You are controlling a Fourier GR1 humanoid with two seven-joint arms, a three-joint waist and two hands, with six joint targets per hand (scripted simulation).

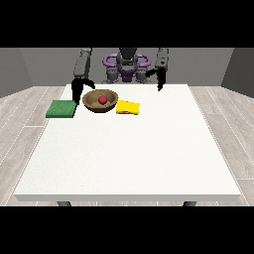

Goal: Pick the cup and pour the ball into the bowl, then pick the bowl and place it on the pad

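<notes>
the black hand at the view's left (pixel 77 91) and the black hand at the view's right (pixel 159 79) are too small to tell how their fingers lie. the brown wooden bowl (pixel 100 101) hides the lower part of the small red ball (pixel 102 99) behind its near wall. the yellow cup lying on its side (pixel 128 107) is too small to show its opening. the legs of the white worktop (pixel 129 149) are cut off by the worktop's near edge.

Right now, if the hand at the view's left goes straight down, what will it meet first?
Probably the white table, between the green square pad and brown wooden bowl; the hand hangs above there, though depth is unclear.
</notes>
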